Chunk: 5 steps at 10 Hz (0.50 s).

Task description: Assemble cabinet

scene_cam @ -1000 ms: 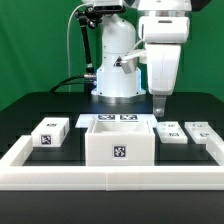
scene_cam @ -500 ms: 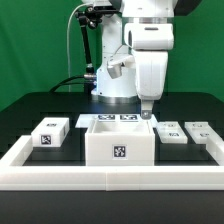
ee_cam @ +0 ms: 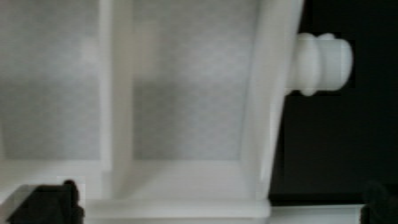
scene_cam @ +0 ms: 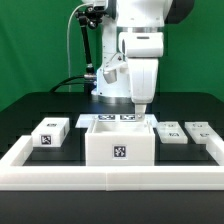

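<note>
The cabinet [scene_cam: 118, 142] is a white open-topped box with a marker tag on its front, standing at the middle of the black table. My gripper [scene_cam: 140, 112] hangs just above its far right corner, in the exterior view's terms. The wrist view looks down into the cabinet [ee_cam: 178, 110], showing an inner partition and a round white knob [ee_cam: 320, 65] sticking out of one side wall. My gripper [ee_cam: 214, 208] is open and holds nothing. Two dark fingertips show at the picture's edge.
A small white tagged block [scene_cam: 50, 132] lies to the exterior view's left of the cabinet. Two more [scene_cam: 172, 133] [scene_cam: 200, 130] lie to its right. A long low white rim [scene_cam: 110, 178] frames the table's front and sides. The arm's base [scene_cam: 115, 75] stands behind.
My gripper has moved toward the exterior view's left, from over the right-hand small blocks to over the cabinet's far right corner. The parts on the table have not moved.
</note>
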Available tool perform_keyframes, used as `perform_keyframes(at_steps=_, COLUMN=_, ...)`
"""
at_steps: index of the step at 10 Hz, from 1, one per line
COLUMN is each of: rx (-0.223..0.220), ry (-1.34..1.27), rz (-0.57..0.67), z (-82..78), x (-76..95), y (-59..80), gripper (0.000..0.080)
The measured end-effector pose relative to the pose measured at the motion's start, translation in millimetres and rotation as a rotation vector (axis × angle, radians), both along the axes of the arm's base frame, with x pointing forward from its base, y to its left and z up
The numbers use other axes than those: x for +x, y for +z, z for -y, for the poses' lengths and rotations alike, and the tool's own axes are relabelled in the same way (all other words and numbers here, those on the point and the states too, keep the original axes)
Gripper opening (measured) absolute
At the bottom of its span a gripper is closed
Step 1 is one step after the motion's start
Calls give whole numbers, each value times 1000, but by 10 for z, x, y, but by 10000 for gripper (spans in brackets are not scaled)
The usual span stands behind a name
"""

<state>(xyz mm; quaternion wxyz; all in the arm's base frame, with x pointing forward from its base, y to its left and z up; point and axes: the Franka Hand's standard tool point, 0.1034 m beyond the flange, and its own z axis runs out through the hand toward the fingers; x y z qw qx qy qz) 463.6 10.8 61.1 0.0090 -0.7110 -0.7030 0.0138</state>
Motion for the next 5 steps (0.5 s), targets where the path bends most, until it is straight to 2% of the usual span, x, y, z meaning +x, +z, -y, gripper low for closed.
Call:
perform_keyframes(at_steps=2, rx=2, ry=-25, rz=-22, z=14, x=-212, y=-117, gripper=797)
perform_keyframes(at_steps=4, rx=2, ry=-22, rz=-21, z=21, x=-196, y=-118, gripper=797)
perform_keyframes(at_steps=5, rx=4, ry=-21, rz=-26, z=42, x=-214, y=-165, gripper=797)
